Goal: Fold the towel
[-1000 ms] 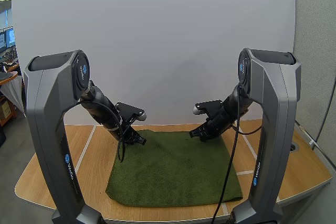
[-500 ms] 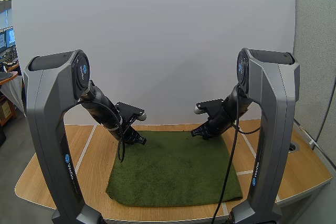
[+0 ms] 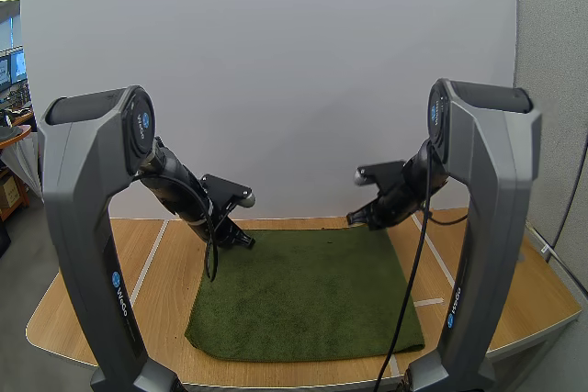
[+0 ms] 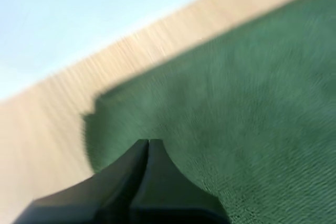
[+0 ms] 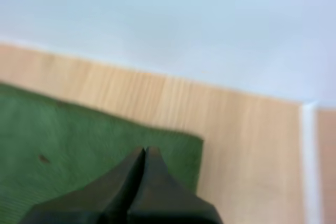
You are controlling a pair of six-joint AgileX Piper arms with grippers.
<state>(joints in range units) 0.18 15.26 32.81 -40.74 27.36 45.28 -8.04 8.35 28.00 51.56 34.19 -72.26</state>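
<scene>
My right gripper (image 3: 356, 218) has risen near the towel's (image 3: 303, 296) far right corner (left gripper (image 3: 246, 241) likewise clenched, empty): next, open and pinch.

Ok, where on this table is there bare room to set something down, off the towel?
Bare wood lies on the table left of the towel and again to its right, out to the table's edges. A thin strip runs behind the towel. The towel's far corners are crowded: the left jaws and right jaws, both shut, hang at them.
</scene>
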